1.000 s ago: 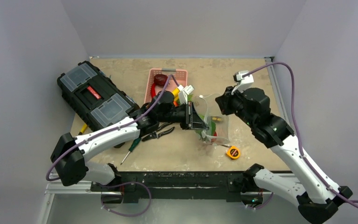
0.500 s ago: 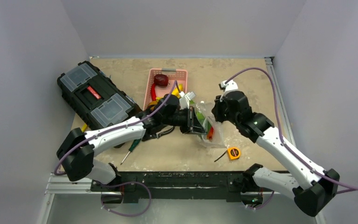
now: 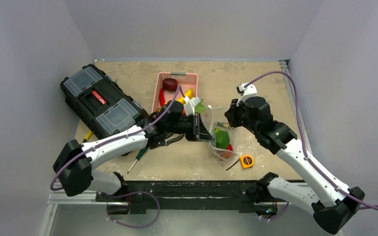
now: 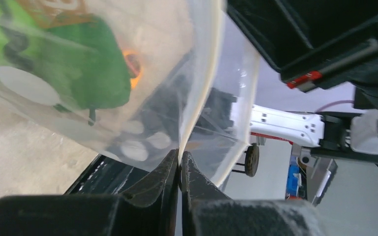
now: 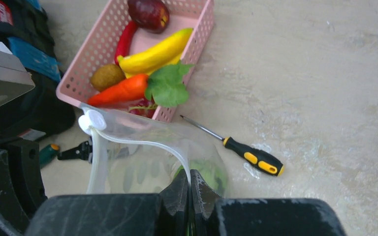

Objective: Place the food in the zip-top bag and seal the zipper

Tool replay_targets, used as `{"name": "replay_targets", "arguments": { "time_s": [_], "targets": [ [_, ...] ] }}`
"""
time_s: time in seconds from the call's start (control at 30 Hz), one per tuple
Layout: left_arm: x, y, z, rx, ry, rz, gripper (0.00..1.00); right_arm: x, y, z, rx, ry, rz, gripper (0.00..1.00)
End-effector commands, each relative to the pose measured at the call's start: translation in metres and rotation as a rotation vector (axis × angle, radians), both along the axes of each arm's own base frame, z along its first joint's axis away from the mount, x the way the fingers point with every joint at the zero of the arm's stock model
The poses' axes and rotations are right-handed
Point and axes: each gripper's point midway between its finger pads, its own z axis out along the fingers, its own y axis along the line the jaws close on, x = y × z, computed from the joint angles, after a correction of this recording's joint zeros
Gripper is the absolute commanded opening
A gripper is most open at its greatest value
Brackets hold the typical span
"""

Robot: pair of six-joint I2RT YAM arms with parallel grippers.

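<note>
Top view: beige mottled table (image 3: 261,83), plain grey walls on three sides. Black toolbox (image 3: 101,101) sits at 10 o'clock on the table and the pink basket (image 3: 189,77) at 12. The zip-top bag (image 3: 215,129) is just right of centre, held up between the two arms; can't tell if its bottom rests on the table. Green food (image 3: 221,139) sits low in the bag with something red under it. Yellow tape measure (image 3: 246,161) lies at 4 o'clock from the bag, close but apart. A green-handled screwdriver (image 3: 139,156) is at 8 o'clock, under the left arm. The left gripper (image 3: 207,132) comes in from 9 o'clock and the right gripper (image 3: 229,118) from 4 o'clock, both at the bag mouth. Left wrist: jaws fully closed, pinching the bag's pale rim, the zipper (image 4: 204,83), which curves up and away toward 1 o'clock. Dotted clear film is on both sides of it, and the green piece shows through at 10 o'clock. Right wrist: jaws also closed tight, clamped on the opposite lip of the mouth. The strip loops round to 10 o'clock, so the mouth gapes open. Basket is at 11 o'clock holding a banana (image 5: 155,51), a carrot (image 5: 120,91), a dark red fruit (image 5: 148,14), a red chilli (image 5: 124,42) and a brown lump. A black-and-yellow screwdriver (image 5: 248,155) lies on bare table at 2 o'clock from the jaws.
</note>
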Motion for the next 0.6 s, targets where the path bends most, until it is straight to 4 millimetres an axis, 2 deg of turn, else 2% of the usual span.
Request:
{"name": "replay_targets", "arguments": {
  "time_s": [0.0,0.13,0.2,0.37,0.47,0.57],
  "targets": [
    [0.007,0.007,-0.003,0.022,-0.051,0.006,0.12,-0.001,-0.006,0.015,0.023,-0.054,-0.029,0.00],
    [0.014,0.021,0.016,0.061,-0.153,0.032,0.45,-0.005,-0.011,0.032,0.057,-0.118,-0.032,0.00],
    [0.018,0.032,0.026,0.078,-0.222,0.050,0.55,-0.005,-0.013,0.031,0.052,-0.119,-0.038,0.00],
    [0.030,0.069,0.054,0.125,-0.404,0.149,0.67,-0.005,-0.014,0.027,0.055,-0.126,-0.043,0.00],
    [0.045,0.095,0.054,0.197,-0.440,0.248,0.70,-0.005,-0.014,0.030,0.070,-0.151,-0.041,0.00],
    [0.061,0.115,0.045,0.245,-0.408,0.327,0.72,-0.005,-0.014,0.029,0.066,-0.172,-0.030,0.00]
  ]
}}
